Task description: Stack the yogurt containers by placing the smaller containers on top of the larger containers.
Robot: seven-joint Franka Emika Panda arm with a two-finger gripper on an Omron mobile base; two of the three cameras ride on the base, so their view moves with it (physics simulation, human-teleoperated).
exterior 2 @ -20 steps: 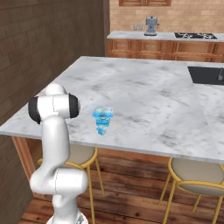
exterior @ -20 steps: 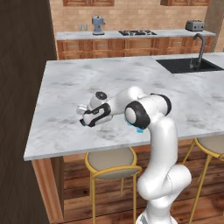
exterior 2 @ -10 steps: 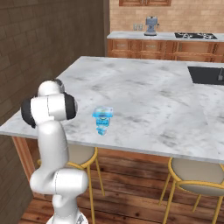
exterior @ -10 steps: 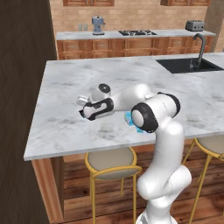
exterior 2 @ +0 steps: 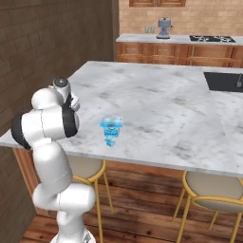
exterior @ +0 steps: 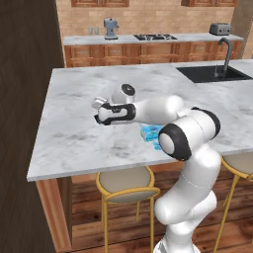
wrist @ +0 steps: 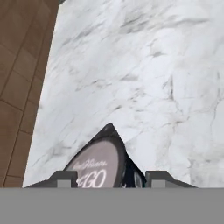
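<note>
One small cup is off the desk [exterior 2: 156, 104] now: my fingers [wrist: 65, 178] pinch the dark cup [wrist: 98, 166], lifted higher than a second ago, near the light-blue tub [exterior 2: 111, 124] but apart from it. Next, I judge, comes carrying it onto that tub.

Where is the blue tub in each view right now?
Left base view: blue tub right of centre, near the counter's front edge, partly behind the arm.
Right base view: tub centre-left, standing clear.
Hand view: faces marble past the dark cup.
Shared landmark: coffee machine on the back counter.
</note>
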